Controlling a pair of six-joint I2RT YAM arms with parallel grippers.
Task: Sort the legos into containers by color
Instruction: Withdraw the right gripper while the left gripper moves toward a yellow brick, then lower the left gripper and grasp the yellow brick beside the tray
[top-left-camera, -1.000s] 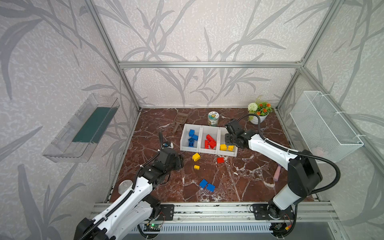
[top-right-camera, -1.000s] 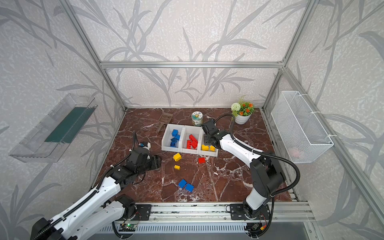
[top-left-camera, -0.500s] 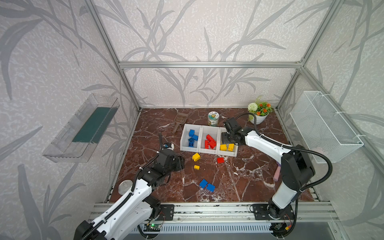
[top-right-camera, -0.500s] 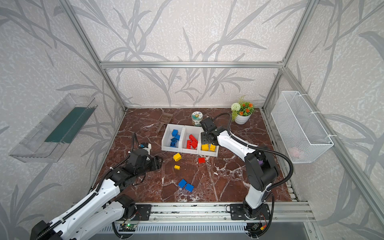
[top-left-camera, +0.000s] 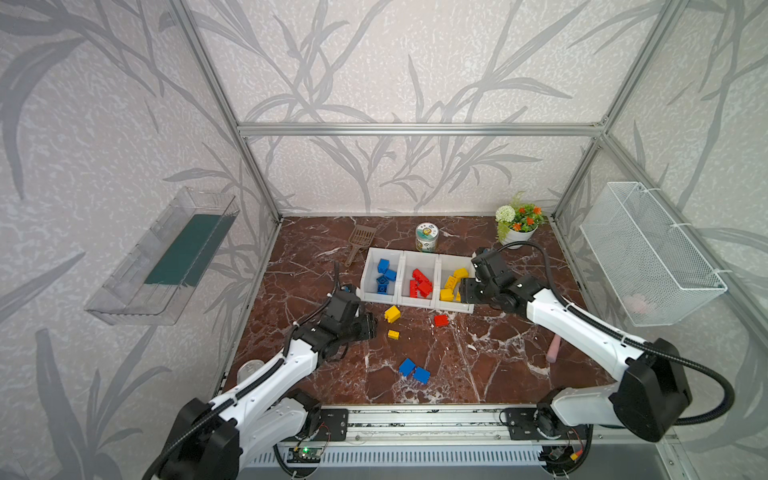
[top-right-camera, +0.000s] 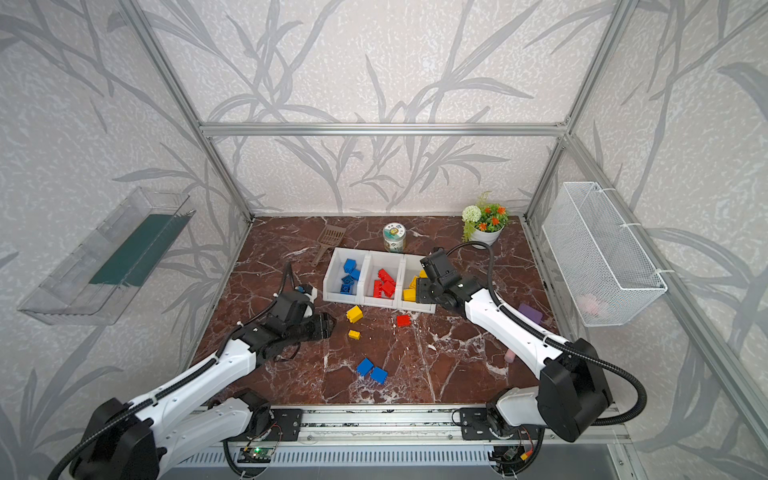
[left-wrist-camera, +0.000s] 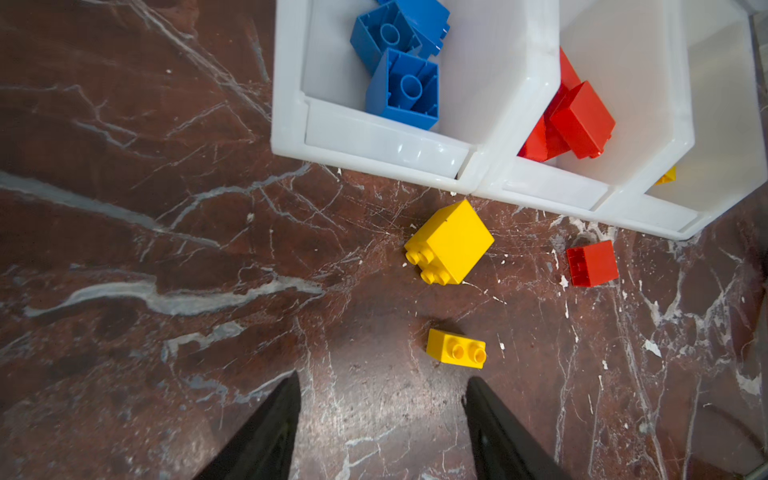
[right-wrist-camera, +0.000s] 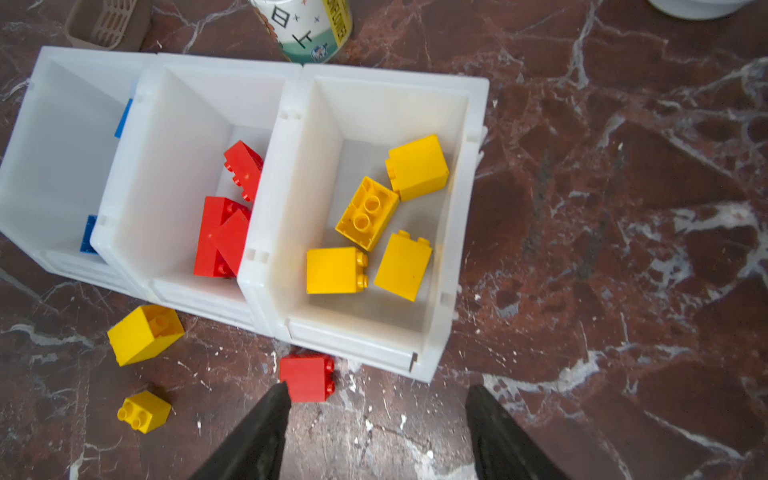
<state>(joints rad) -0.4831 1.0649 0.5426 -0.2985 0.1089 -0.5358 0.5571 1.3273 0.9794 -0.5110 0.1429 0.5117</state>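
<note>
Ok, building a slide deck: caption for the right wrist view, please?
Right gripper open over the marble table, facing a white bin holding four yellow legos; one red lego lies outside.

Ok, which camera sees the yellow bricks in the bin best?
The right wrist view: all four yellow bricks lie in plain sight in their bin. Both top views show them small, partly behind the right hand. The left wrist view catches only a yellow sliver.
</note>
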